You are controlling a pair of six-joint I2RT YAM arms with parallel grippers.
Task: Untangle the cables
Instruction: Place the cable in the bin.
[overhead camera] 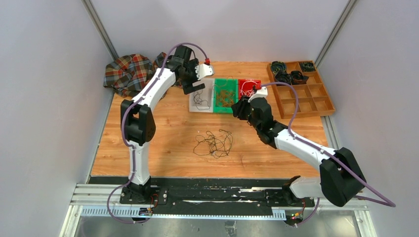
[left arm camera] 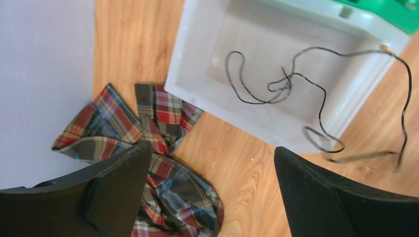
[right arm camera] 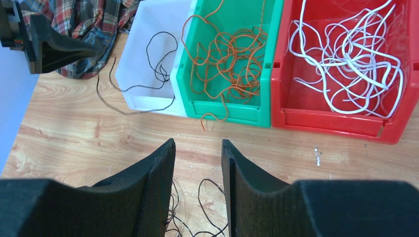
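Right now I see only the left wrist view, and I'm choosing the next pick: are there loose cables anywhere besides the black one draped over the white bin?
Observer: Yes. A tangle of black cables lies on the table, nearer the arm bases than the bins.
Operator: Is the right arm on it?
Observer: No. The right gripper hovers in front of the green bin, jaws apart, nothing between them.
Operator: What's in the neighbouring bins?
Observer: They're sorted by colour: orange cables in the green bin, white cables in the red bin.

black cable [right arm camera: 162,74], orange cables [right arm camera: 237,54], white cables [right arm camera: 346,59]
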